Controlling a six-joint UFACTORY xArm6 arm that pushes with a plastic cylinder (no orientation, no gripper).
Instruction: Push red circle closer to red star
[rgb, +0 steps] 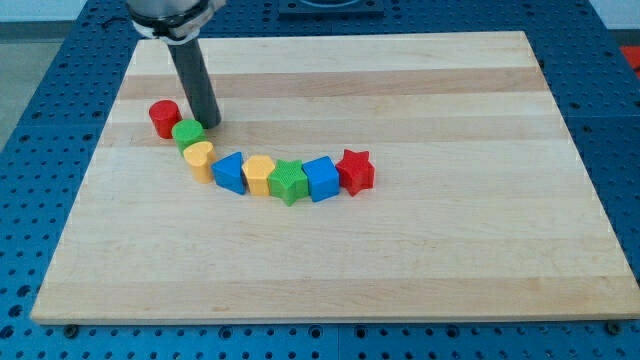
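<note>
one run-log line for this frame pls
task: red circle to red star | my tip: right of green circle | circle-star: far apart, six blocks between | status: not done

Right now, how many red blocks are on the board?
2. The red circle sits at the view's left end of the curved row, beside the green circle; the red star is at the right end, touching a blue cube. None looks hidden.
</note>
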